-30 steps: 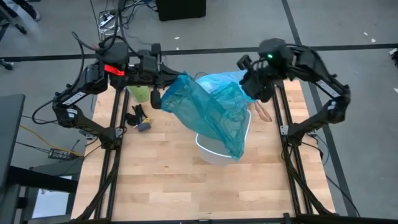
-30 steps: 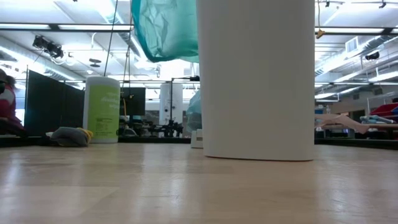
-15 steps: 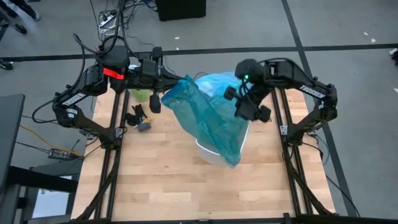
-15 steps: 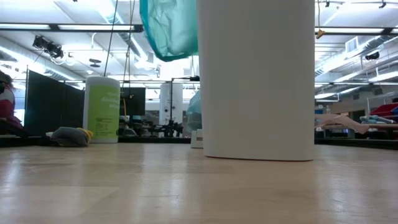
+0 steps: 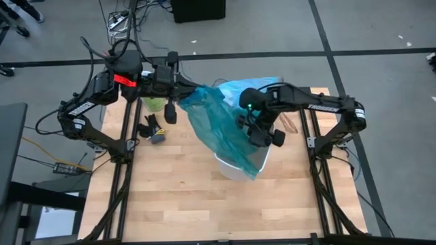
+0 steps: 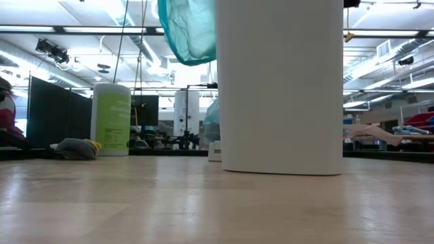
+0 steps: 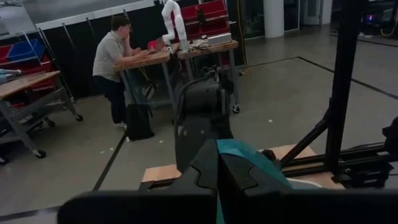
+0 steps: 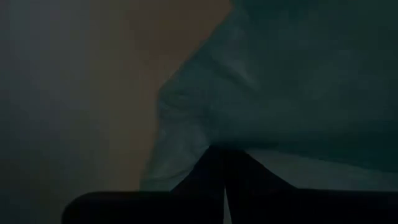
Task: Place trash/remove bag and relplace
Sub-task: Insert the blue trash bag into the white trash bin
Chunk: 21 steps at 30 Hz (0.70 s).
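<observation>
The left gripper is pinched tight on the upper corner of the teal-green bag, holding it in the air above the far half of the table; in the left wrist view its fingers meet with teal plastic caught between them. The right gripper has its fingers pressed together over the bin, against the lower part of the same teal sheet; the right wrist view shows the closed fingers with teal plastic lying just past them, but whether they actually grip it cannot be told. The teal-green bag hangs slanted from the left gripper down toward the white bin, its lower end draped over the bin's rim. The light sky-blue bag lies bunched on the far side of the table, just behind the teal one. From the low view the bin stands upright on the wood, with the teal plastic hanging above it. Near the left edge sit a green canister and a small dark object
</observation>
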Each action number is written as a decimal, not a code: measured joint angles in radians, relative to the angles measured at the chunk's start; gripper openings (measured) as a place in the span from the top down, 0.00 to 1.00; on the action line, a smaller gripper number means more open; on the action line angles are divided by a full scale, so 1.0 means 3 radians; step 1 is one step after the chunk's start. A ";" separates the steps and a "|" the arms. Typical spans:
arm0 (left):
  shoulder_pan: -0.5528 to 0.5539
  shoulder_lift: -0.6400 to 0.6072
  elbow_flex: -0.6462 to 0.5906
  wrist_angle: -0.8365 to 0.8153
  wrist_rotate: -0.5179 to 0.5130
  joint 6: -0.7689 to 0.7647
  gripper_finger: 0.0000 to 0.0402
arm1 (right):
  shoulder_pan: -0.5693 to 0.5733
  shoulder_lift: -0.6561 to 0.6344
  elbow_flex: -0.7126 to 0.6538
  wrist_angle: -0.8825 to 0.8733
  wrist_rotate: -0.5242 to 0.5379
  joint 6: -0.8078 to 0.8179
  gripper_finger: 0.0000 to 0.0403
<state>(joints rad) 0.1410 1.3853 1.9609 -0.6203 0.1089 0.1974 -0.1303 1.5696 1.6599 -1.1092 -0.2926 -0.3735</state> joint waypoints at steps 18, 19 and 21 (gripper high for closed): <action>0.0004 0.0309 -0.0012 0.0235 -0.0280 0.0070 0.99 | -0.0004 -0.0015 0.1078 -0.0025 0.0088 0.0291 1.00; 0.0004 0.0329 -0.0012 0.0237 -0.0343 0.0132 0.99 | -0.0003 -0.0014 0.1138 -0.0008 0.0122 0.0390 1.00; 0.0004 0.0373 -0.0012 0.0257 -0.0496 0.0231 0.99 | 0.0025 -0.0016 0.1203 0.0128 0.0156 0.0495 1.00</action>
<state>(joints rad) 0.1421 1.4973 1.9572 -0.5431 -0.0398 0.2666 -0.1229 1.5649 2.0207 -1.0708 -0.2459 -0.2251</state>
